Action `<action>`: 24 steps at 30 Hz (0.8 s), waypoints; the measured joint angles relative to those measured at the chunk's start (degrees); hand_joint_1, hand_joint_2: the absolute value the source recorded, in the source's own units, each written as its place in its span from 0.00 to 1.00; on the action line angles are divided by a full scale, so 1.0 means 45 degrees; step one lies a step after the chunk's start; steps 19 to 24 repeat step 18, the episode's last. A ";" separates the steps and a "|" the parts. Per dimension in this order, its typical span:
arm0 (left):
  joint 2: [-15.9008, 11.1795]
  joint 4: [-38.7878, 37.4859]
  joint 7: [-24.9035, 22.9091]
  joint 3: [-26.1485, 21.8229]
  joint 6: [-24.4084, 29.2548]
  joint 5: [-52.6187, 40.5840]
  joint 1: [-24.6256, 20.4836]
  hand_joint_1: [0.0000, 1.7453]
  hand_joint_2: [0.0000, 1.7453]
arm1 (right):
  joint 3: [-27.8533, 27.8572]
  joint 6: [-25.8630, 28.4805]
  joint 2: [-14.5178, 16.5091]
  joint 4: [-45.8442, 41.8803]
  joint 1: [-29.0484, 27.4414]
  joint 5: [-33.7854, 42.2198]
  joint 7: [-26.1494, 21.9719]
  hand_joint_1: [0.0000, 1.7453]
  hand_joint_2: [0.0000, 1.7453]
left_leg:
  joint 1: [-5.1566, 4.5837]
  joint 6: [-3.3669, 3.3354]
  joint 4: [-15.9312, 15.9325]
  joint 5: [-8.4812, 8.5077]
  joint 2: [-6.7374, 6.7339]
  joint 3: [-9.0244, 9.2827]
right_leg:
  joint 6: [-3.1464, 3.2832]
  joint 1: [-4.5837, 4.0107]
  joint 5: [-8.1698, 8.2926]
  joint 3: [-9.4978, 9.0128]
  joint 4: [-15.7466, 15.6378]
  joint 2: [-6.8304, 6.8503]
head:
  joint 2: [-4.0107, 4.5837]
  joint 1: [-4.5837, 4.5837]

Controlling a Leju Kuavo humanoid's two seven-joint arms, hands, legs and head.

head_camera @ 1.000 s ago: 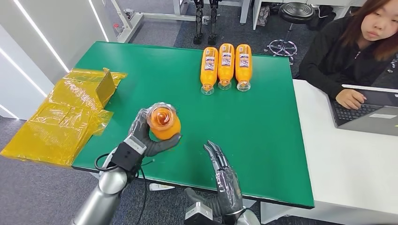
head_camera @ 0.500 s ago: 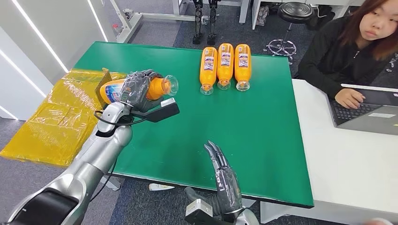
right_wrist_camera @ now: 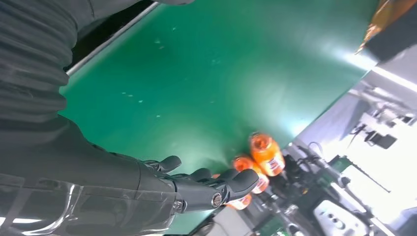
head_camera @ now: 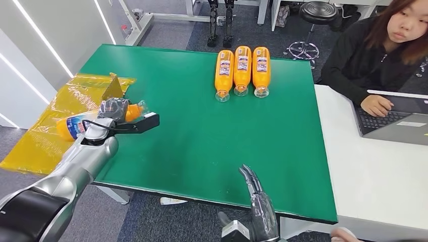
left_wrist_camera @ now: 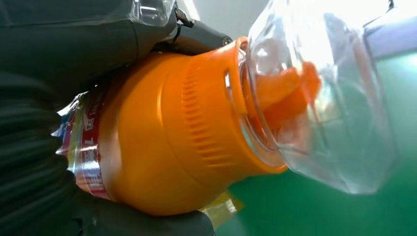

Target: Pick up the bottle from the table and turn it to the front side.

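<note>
My left hand (head_camera: pixel 114 109) grips an orange bottle (head_camera: pixel 75 125) around its middle. The bottle is held sideways above the table's left edge, its clear cap toward the table and its blue-and-white label end out over the yellow bags. Up close in the left wrist view, the bottle's orange shoulder (left_wrist_camera: pixel 172 132) and clear cap (left_wrist_camera: pixel 319 98) sit in my dark fingers (left_wrist_camera: pixel 74 44). My right hand (head_camera: pixel 258 201) hovers by the near edge of the green table (head_camera: pixel 282 136), fingers straight and close together, holding nothing; the right wrist view also shows this hand (right_wrist_camera: pixel 196 189).
Three more orange bottles (head_camera: pixel 243 65) lie side by side at the table's far edge, caps toward me. Yellow plastic bags (head_camera: pixel 55 131) pile up left of the table. A person (head_camera: pixel 383 45) sits at a white desk (head_camera: pixel 373 171) on the right with a laptop (head_camera: pixel 393 121).
My left arm has swung the bottle from over the table's left part out to the left edge, and lower. My right hand has drawn back toward the near edge.
</note>
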State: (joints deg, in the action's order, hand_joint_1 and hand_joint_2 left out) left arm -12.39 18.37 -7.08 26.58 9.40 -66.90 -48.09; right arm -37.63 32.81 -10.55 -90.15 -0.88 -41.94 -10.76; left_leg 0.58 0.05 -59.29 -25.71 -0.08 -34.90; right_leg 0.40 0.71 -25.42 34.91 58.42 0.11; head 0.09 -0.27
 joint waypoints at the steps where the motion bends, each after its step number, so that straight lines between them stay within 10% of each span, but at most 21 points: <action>1: -0.0101 -0.0125 -0.0095 0.0000 -0.0053 -0.0009 0.0037 0.72 1.00 | 0.0119 -0.0028 -0.0049 -0.0142 -0.0158 -0.0066 0.0079 0.00 1.00 | 0.0000 0.0000 0.0000 0.0000 0.0000 -0.0001 | 0.0000 0.0000 0.0000 0.0000 0.0000 0.0000 | 0.0000 0.0001; 4: -0.0317 -0.0401 -0.0369 0.0000 -0.0169 -0.0115 0.0145 0.02 1.00 | 0.0394 -0.0196 -0.0130 -0.0511 -0.0589 -0.0310 0.0357 0.00 1.00 | 0.0000 0.0000 0.0001 0.0000 0.0000 -0.0004 | 0.0000 0.0000 0.0000 -0.0001 0.0000 0.0001 | 0.0000 0.0000; 24: -0.0933 -0.0809 -0.0678 0.0000 -0.0521 -0.0682 0.0750 0.00 1.00 | 0.0960 -0.1860 -0.0056 -0.1616 -0.1244 -0.1557 0.1009 0.00 1.00 | 0.0000 0.0001 0.0003 0.0001 -0.0018 -0.0004 | 0.0002 0.0000 0.0002 0.0008 0.0002 -0.0013 | 0.0000 0.0001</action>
